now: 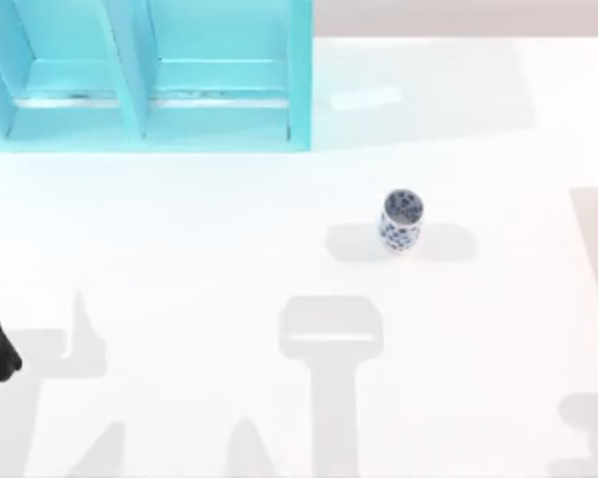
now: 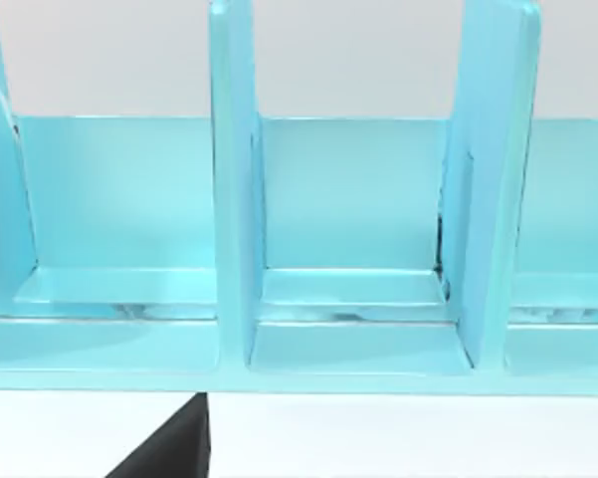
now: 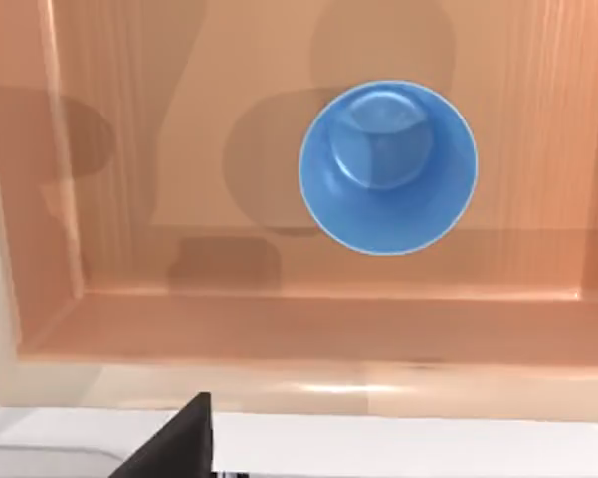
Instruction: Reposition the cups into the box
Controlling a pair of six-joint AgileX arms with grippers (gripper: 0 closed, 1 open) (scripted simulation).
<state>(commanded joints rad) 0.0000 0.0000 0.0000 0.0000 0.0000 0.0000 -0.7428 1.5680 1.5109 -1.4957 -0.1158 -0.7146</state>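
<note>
Assessing progress: 0 of 2 cups are in the turquoise box (image 1: 219,75). The patterned cup (image 1: 401,220) stands on the desk (image 1: 179,259); the blue cup (image 3: 388,167) sits in a brown tray (image 3: 279,329). I cannot tell either gripper's state.

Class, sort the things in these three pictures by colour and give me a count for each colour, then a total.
Turquoise: 1, the box
White with dark blue pattern: 1, the patterned cup
Solid blue: 1, the blue cup
Orange-brown: 1, the wooden tray under the blue cup
Total: 4
</note>
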